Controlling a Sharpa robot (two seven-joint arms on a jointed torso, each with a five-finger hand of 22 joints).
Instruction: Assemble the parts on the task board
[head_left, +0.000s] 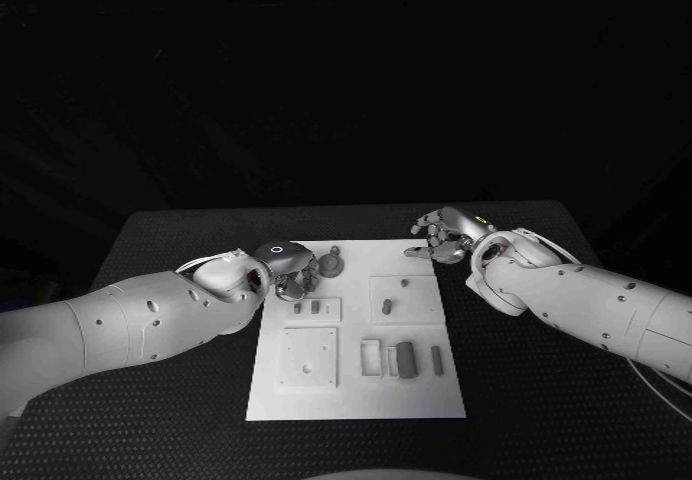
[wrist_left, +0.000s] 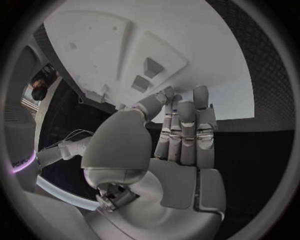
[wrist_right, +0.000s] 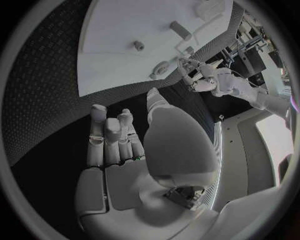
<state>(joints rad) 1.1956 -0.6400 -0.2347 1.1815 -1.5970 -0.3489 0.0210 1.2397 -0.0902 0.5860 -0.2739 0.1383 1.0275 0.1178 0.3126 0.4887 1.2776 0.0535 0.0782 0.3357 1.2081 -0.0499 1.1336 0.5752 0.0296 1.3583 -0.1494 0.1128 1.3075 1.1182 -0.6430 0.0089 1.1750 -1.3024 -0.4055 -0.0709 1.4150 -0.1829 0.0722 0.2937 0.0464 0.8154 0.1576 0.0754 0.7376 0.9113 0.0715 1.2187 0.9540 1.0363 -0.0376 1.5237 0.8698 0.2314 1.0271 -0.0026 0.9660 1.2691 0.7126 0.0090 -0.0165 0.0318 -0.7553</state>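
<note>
Task board (head_left: 356, 395) lengthwise away from robot; parts (head_left: 407, 359) likewise

Lab: black table (head_left: 173, 400), white task board (head_left: 361, 390)

- The table (head_left: 173, 400) looks matt black, with a fine dotted, rough texture.
- The task board (head_left: 361, 395), at the table's centre, is a smooth white plate with a matt, plastic-like look.
- The parts (head_left: 407, 358), toward 5 o'clock on the board, look dull grey and smooth.
- The left hand (wrist_left: 181, 137) and right hand (wrist_right: 115, 137) have a silvery, satin metallic finish.
- The arms (head_left: 130, 325) have smooth white shells with a slight gloss.
</note>
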